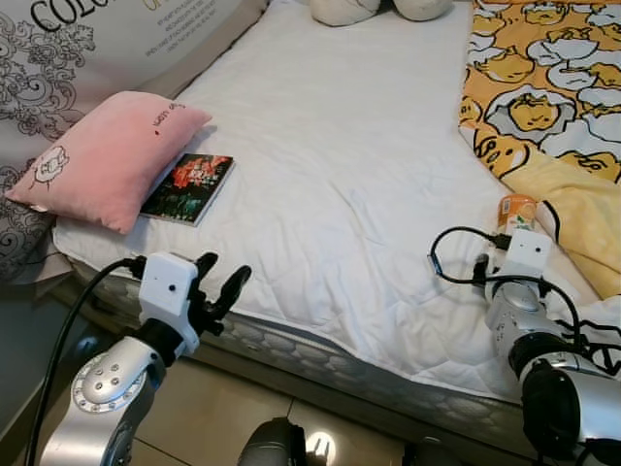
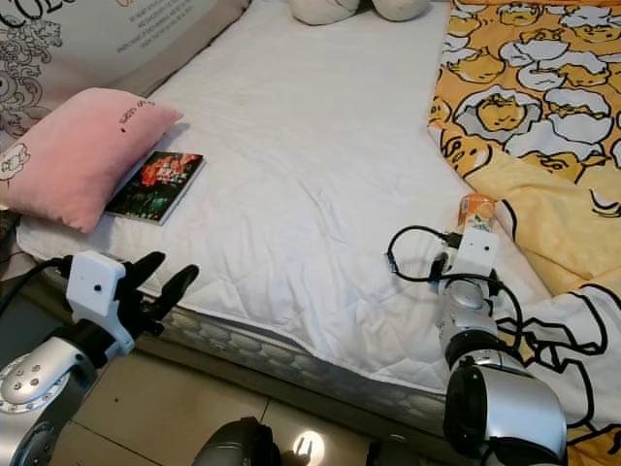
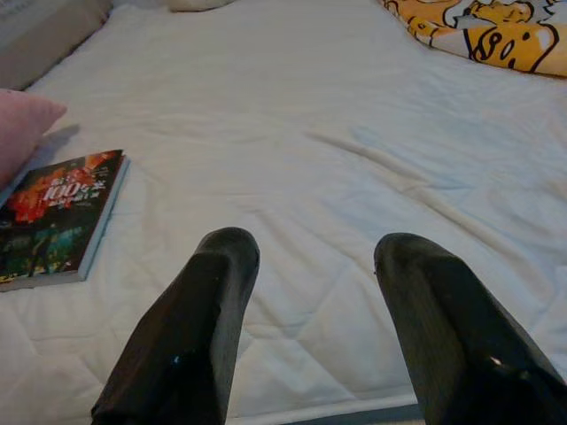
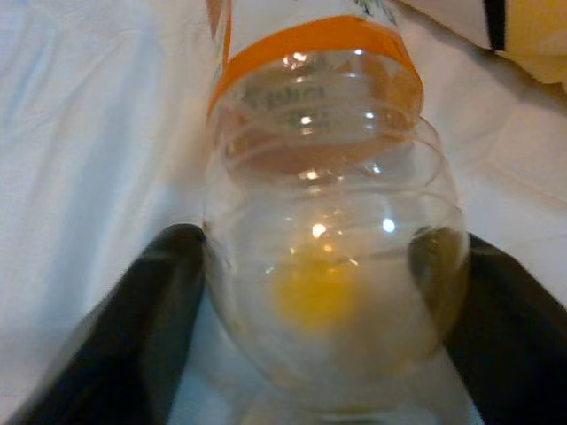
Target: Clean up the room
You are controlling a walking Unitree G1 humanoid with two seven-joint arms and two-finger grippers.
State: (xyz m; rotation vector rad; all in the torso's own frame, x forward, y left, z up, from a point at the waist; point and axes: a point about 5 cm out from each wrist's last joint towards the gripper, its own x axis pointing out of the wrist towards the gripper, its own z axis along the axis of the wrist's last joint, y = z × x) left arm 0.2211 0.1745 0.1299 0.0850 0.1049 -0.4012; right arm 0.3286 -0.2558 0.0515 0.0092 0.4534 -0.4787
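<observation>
A clear plastic bottle (image 1: 517,211) with an orange label lies on the white bed (image 1: 349,146) beside the yellow blanket's edge. My right gripper (image 4: 314,243) is shut on the bottle (image 4: 319,177), one black finger pressed to each side of its rounded end. In the eye views the white wrist housing hides one of those fingers. A dark book (image 1: 189,187) lies flat by a pink pillow (image 1: 107,155) at the bed's near left corner. My left gripper (image 1: 221,277) hovers open at the mattress's front edge, to the right of the book (image 3: 53,212), holding nothing.
A yellow cartoon-print blanket (image 1: 543,97) covers the bed's right side. A large grey patterned cushion (image 1: 58,49) leans along the left. Pale plush shapes (image 1: 344,10) lie at the far end. Tiled floor (image 1: 213,408) is below the mattress edge.
</observation>
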